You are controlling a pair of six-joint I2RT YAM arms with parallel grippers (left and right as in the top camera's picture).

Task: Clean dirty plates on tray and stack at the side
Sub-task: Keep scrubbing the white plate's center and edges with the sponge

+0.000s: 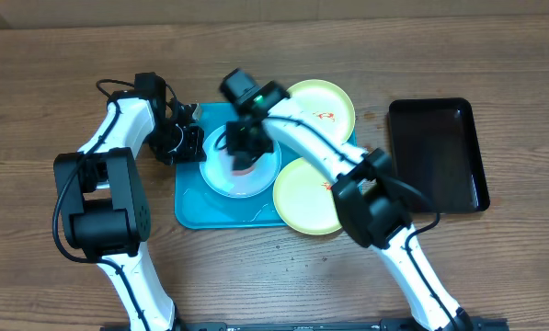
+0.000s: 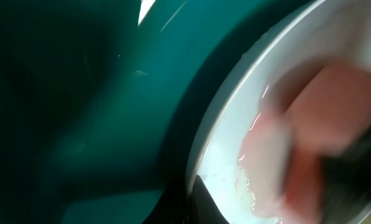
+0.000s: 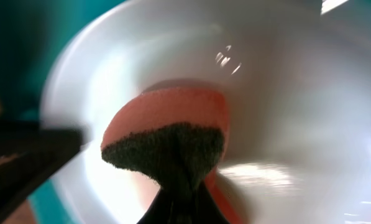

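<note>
My left gripper (image 1: 189,142) sits low at the left side of the tray (image 1: 193,204), right by the rim of the light blue plate (image 1: 221,176). I cannot tell if it is squeezing the rim or just closed next to it. My left wrist camera is very close and blurry. It shows the blue-green tray floor (image 2: 79,112), the plate's pale edge (image 2: 219,118) and the pink sponge.

The light blue plate lies flat in the middle of the tray. On it is a pink sponge (image 1: 244,168) with a dark rough side (image 3: 166,152). My right gripper (image 1: 245,152) is clamped tight on the sponge and presses it down into the plate (image 3: 284,81). The pink side touches the plate.

Further right are the two yellow-green plates. One (image 1: 325,103) is by the tray's far right corner. The other (image 1: 302,200) lies nearer to me and hangs over the tray's front rim. Both have small red marks on them.

The black tray (image 1: 438,154) sits on the wooden table (image 1: 53,74), apart from the plates.
</note>
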